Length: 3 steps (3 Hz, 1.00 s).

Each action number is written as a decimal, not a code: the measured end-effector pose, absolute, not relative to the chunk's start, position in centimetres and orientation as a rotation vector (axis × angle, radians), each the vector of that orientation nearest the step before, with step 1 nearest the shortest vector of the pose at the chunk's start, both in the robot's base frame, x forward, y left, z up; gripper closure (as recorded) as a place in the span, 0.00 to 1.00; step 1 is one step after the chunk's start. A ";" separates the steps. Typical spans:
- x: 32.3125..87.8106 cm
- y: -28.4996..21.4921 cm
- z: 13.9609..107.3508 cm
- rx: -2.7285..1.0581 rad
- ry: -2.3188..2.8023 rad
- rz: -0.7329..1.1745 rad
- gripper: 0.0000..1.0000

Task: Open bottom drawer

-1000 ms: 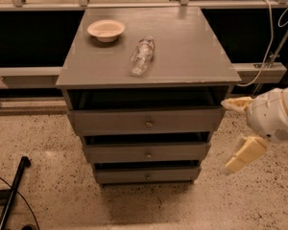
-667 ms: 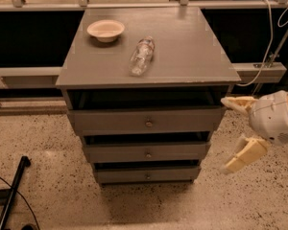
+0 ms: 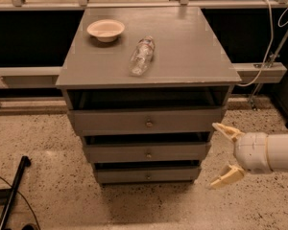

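The pincer (image 3: 220, 155) has dropped lower, jaws spread apart, just right of the bottom drawer (image 3: 148, 175).

The hand (image 3: 224, 154) hangs just right of the middle drawer (image 3: 120, 153) and the bottom drawer (image 3: 125, 175), fingers spread apart. Its arm (image 3: 273, 152) runs off the right edge, so nothing past the wrist shows. The bottom drawer's upper rim lies in shadow under the middle drawer, its inside is hidden, and its knob (image 3: 148, 176) is too small to make out in detail. On the worktop (image 3: 192, 47), the bottle (image 3: 142, 55) has a label too blurred to read. A black pole (image 3: 12, 190) at lower left is cut by the bottom edge.
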State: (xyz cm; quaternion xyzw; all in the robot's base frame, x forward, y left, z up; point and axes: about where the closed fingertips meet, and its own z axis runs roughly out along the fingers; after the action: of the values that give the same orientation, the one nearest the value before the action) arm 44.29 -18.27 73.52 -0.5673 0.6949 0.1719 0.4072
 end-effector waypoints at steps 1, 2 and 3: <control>46.9 -19.6 68.8 -1.432 1.678 0.433 0.00; 47.1 -19.6 68.3 -1.424 1.673 0.446 0.00; 48.7 -18.4 65.2 -1.516 1.651 0.399 0.00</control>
State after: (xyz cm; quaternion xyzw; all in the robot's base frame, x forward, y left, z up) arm 48.69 -18.39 65.19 -0.6046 0.6586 0.1591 0.4189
